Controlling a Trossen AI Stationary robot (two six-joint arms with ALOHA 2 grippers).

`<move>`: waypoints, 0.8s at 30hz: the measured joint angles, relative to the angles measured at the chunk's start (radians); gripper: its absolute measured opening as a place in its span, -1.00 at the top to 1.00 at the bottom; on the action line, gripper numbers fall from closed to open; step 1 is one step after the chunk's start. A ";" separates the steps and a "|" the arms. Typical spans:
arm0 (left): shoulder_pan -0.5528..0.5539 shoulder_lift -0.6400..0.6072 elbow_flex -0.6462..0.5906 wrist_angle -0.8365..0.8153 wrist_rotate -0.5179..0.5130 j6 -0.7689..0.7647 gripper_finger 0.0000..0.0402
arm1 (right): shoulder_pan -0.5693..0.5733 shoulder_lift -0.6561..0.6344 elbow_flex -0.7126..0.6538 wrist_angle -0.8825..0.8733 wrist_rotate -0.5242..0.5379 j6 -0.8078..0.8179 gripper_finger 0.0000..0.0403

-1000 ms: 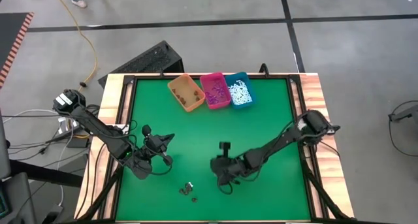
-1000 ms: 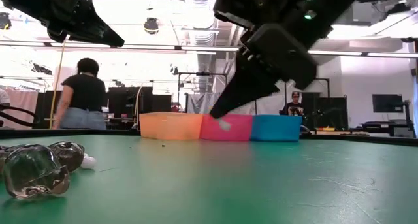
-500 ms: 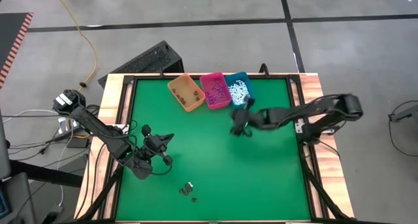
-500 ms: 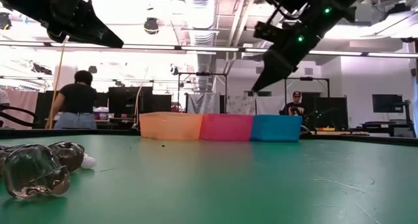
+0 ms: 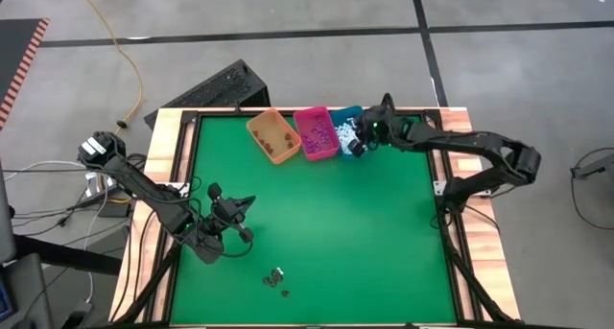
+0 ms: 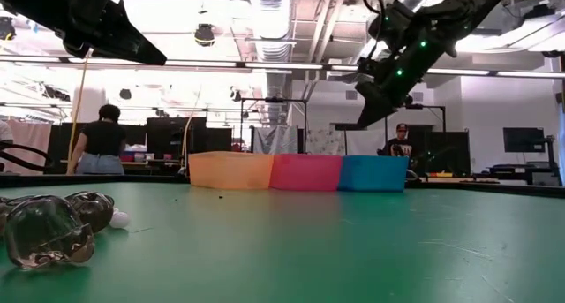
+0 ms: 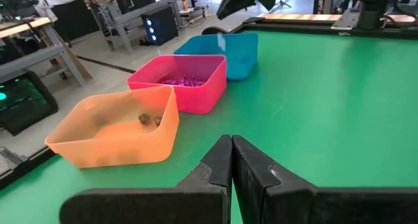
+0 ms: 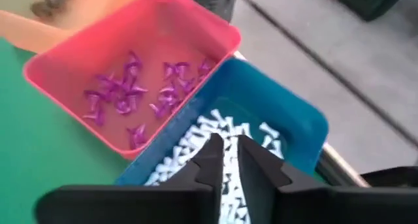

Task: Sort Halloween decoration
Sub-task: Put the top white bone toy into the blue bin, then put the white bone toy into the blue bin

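Now the right gripper [image 5: 357, 145] hangs above the teal bin [image 5: 348, 133] at the far side of the table. Its two fingers [image 8: 256, 160] stand slightly apart, with a narrow gap between them, and nothing is seen between them. Under it, the teal bin holds a heap of white sticks [image 8: 215, 136]. From the low view this gripper is high above the rim of the bin, not touching it.

Just beside the teal bin stands the pink bin [image 5: 315, 133], and purple bits [image 8: 140, 87] lie scattered on its floor. Next in the row is the orange bin [image 5: 272, 136] with a few dark bits [image 7: 149, 119] inside. The three bins touch side by side.

The left gripper [image 5: 245, 204] waits on the left half of the green table [image 5: 384, 233], raised above the surface. Its fingers [image 7: 251, 164] are pressed together and hold nothing.

Near the front edge of the table, a small group of pieces [image 5: 276, 280] lies on the green surface, well apart from the bins and from both grippers. In the low view they show as dark shiny pieces with one white piece beside them.

A person [image 6: 101, 141] stands in the room behind the table.
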 joint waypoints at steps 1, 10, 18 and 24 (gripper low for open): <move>0.000 0.000 0.000 0.000 0.000 0.000 1.00 | -0.019 0.000 -0.001 -0.004 -0.030 0.005 0.61; -0.001 -0.022 0.000 -0.028 0.196 0.016 1.00 | 0.056 0.018 0.001 0.100 -0.434 0.102 0.19; -0.004 -0.063 0.000 -0.051 0.332 0.036 1.00 | 0.540 0.229 0.005 0.384 -0.342 0.197 0.20; -0.023 -0.097 0.000 -0.071 0.344 0.029 1.00 | 0.767 0.498 0.110 0.588 -0.223 0.252 0.21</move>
